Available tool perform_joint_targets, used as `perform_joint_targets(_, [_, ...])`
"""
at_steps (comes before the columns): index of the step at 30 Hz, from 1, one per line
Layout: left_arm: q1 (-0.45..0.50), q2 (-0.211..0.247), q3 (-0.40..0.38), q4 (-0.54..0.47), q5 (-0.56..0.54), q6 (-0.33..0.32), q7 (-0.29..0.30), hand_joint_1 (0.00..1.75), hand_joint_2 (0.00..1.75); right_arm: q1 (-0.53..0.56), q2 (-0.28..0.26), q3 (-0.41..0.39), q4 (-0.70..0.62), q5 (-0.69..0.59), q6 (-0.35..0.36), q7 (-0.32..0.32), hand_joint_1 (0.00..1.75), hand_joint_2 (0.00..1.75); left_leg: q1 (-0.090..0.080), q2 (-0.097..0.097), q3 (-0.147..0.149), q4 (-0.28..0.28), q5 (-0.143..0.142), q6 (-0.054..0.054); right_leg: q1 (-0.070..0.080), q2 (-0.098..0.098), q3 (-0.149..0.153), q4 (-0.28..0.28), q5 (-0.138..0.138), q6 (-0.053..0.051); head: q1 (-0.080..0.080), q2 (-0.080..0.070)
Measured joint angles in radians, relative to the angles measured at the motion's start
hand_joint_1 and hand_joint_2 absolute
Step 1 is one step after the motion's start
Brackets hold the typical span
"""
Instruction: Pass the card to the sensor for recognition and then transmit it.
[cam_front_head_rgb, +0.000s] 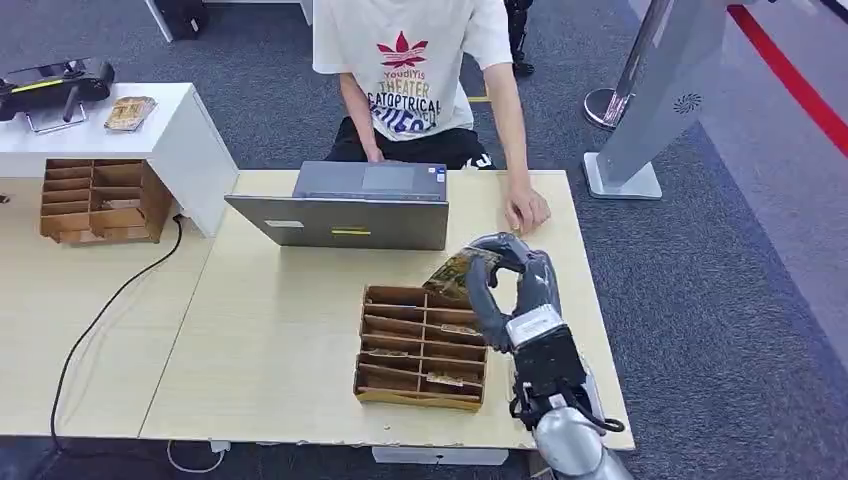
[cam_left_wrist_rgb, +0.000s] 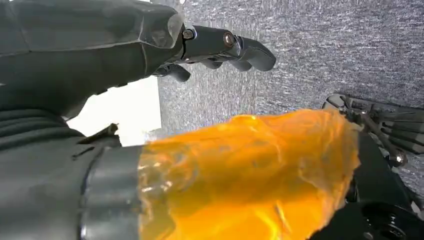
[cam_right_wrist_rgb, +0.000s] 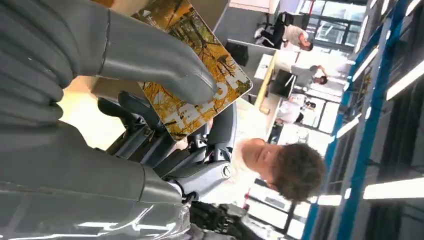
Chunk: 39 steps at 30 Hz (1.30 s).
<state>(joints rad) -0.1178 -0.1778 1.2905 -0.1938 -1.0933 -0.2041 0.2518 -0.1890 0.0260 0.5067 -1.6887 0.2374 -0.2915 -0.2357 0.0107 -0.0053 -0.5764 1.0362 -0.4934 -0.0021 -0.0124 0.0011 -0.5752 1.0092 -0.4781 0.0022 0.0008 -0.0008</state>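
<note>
Head view: right hand (cam_front_head_rgb: 505, 285) is holding the card (cam_front_head_rgb: 458, 273) above the wooden card rack (cam_front_head_rgb: 420, 348), just beside the laptop (cam_front_head_rgb: 345, 205); presenting step starting.

Left wrist view: left hand (cam_left_wrist_rgb: 220, 47) is hanging, fingers open, empty.

Right wrist view: thumb is pinning the card (cam_right_wrist_rgb: 200, 75); next, locating the sensor.

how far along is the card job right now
Done: the card is out of the wooden organiser, pinched in the right hand above the table. In hand: it is lifted above the organiser, near the laptop. Left: presenting it for recognition, then passing it on, likely to the person seated opposite.
</note>
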Motion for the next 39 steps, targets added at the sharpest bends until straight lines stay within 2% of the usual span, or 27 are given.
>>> perform_joint_targets(11, [0.004,0.004,0.031,0.0,0.037,0.006,0.0,0.0,0.0,0.174,-0.027,-0.129,-0.026,-0.173,0.028,0.006,1.75,1.75,0.0,0.0,-0.001,0.0,-0.001,0.0,0.0,0.0,0.0,0.0,-0.001,0.001,0.0,0.0])
perform_joint_targets(22, [0.006,0.005,0.043,0.0,0.044,0.01,0.0,0.0,0.0,0.235,-0.038,-0.169,-0.027,-0.184,0.03,0.003,1.75,1.75,0.0,0.0,0.0,0.0,-0.001,0.0,0.0,0.0,-0.001,0.0,-0.001,0.001,0.0,0.0])
perform_joint_targets(28, [0.006,0.005,0.049,0.0,0.052,0.013,0.001,0.0,0.0,0.245,-0.052,-0.183,-0.027,-0.093,0.003,0.039,1.75,1.75,0.0,0.0,-0.001,0.0,-0.001,0.0,0.0,0.0,-0.001,0.0,-0.001,0.001,0.0,0.0])
perform_joint_targets(35, [0.006,0.005,0.057,0.0,0.058,0.016,0.0,0.0,0.0,0.252,-0.067,-0.191,-0.014,0.146,-0.088,0.114,1.75,1.75,0.0,0.0,-0.001,0.0,-0.001,0.0,0.0,0.0,-0.001,0.0,-0.001,0.001,0.0,0.0])
perform_joint_targets(39, [0.006,0.005,0.059,0.0,0.06,0.017,0.001,0.0,0.0,0.252,-0.069,-0.191,0.005,0.21,-0.1,0.144,1.75,1.75,0.0,0.0,-0.001,0.0,-0.001,0.0,0.0,0.0,-0.001,0.0,-0.001,0.001,0.0,0.0])
